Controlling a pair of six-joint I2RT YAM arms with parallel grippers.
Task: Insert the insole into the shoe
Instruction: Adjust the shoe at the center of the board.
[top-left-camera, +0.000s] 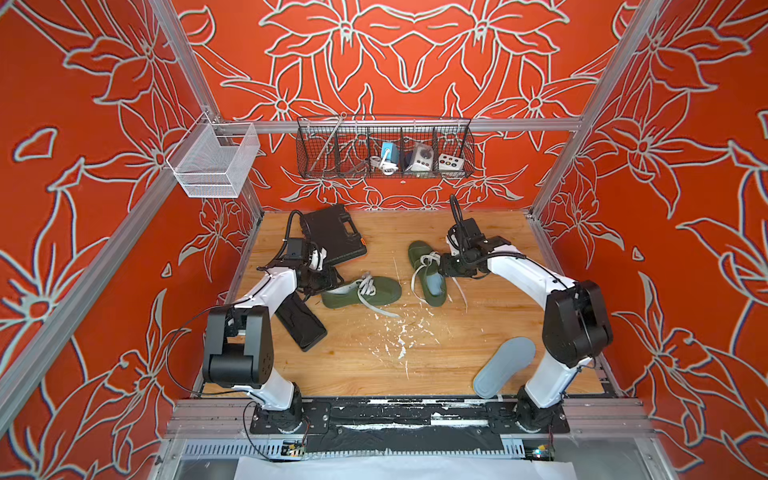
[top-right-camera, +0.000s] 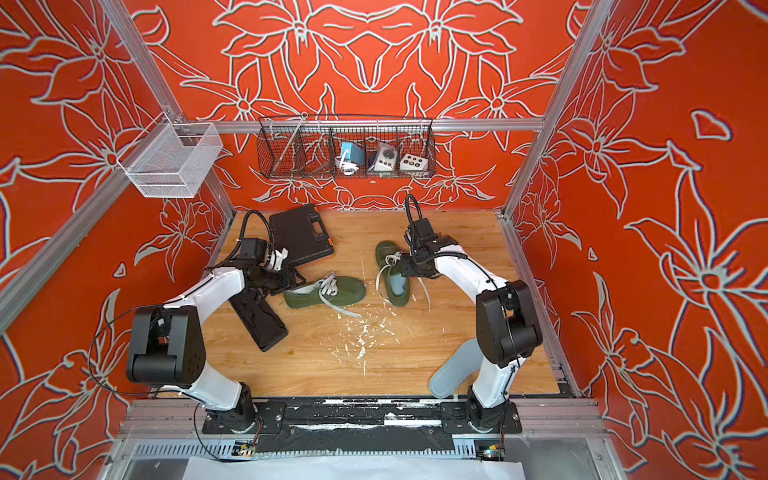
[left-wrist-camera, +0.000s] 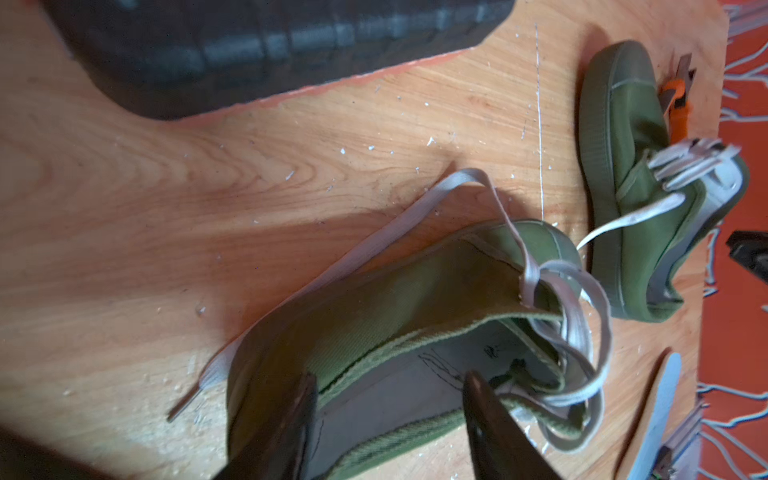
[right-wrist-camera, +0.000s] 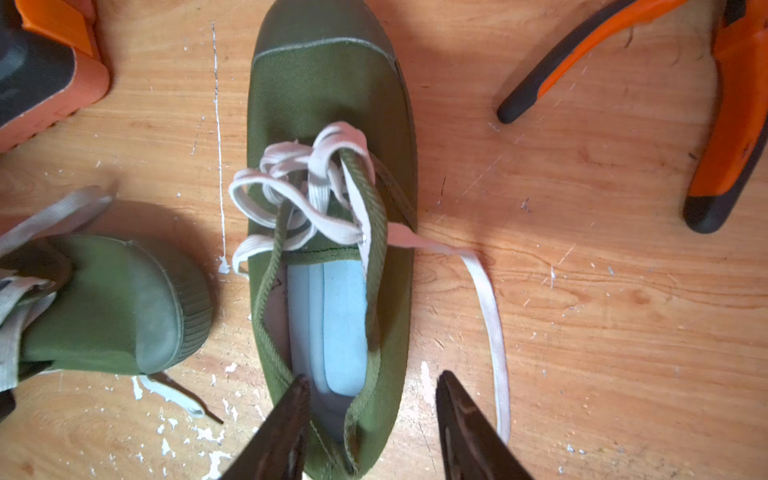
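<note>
**Top views:** Table (top-left-camera: 374, 361) had two green shoes mid-table. Shoe (top-left-camera: 434, 293) sat upright by R gripper (top-left-camera: 441, 270), toe toward back wall, w/ blue insole (top-left-camera: 436, 283) in its opening. 2nd shoe (top-left-camera: 361, 293) lay near it, toe pointing at it, heel at L gripper (top-left-camera: 328, 284). Grey insole (top-left-camera: 503, 368) lay loose on table by R arm base, well apart from both shoes; both top views showed it (top-right-camera: 453, 370). Black case (top-left-camera: 332, 235) sat at the back, black tray (top-left-camera: 301, 322) under L arm. Finger gaps were too small to tell here.

**L wrist:** L gripper (left-wrist-camera: 390, 376) fingers (left-wrist-camera: 286, 424) stood approx half apart over 2nd shoe (left-wrist-camera: 374, 316) heel opening, one at heel rim, the other over the inside. Nothing was pinched. Grey lining showed between them.

**R wrist:** R gripper (right-wrist-camera: 374, 376) fingers (right-wrist-camera: 286, 428) were also approx half apart. One was over the heel opening of shoe (right-wrist-camera: 328, 91), the other over bare table outside the shoe wall. Nothing was gripped. Blue insole (right-wrist-camera: 332, 328) lay lengthwise inside, its front end under the tongue. Laces (right-wrist-camera: 299, 187) were loose. Orange pliers (right-wrist-camera: 723, 124) lay on table, apart from the toe.
</note>
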